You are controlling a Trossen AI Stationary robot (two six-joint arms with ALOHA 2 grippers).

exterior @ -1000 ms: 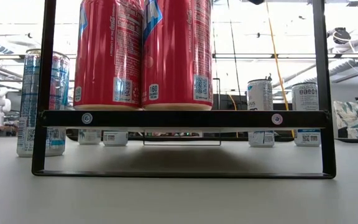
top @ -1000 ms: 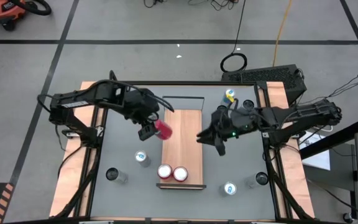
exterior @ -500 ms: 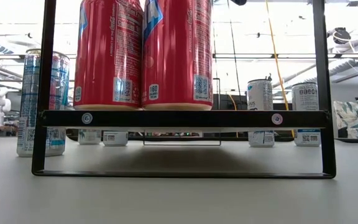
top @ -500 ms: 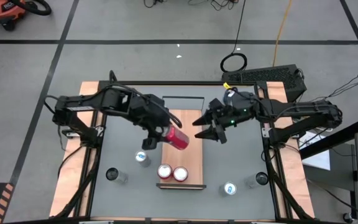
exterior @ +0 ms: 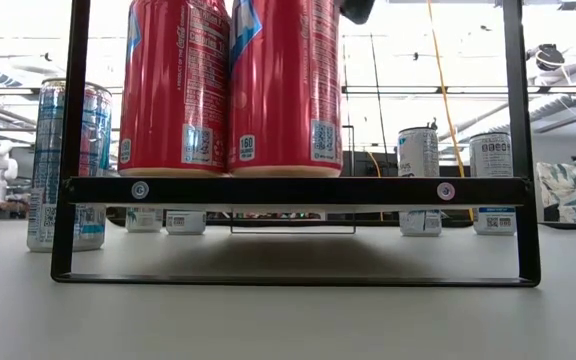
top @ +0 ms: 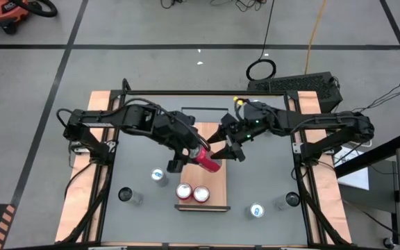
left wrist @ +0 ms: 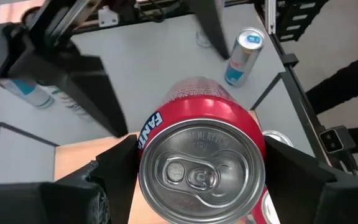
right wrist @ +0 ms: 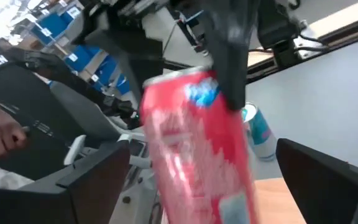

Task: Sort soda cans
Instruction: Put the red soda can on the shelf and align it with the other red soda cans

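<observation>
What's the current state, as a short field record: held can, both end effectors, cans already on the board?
held can: red can, tilted over the wooden board
left end effector: shut on the red can's sides
right end effector: open, fingers either side of the red can, handover not yet done
on board: two upright red cans at its near end
on table: several blue and silver cans, loose

Grey table [top: 127,173] w/ wooden board [top: 203,177], 2 red cans [top: 192,193] on board, silver cans [top: 160,176] scattered.
</observation>
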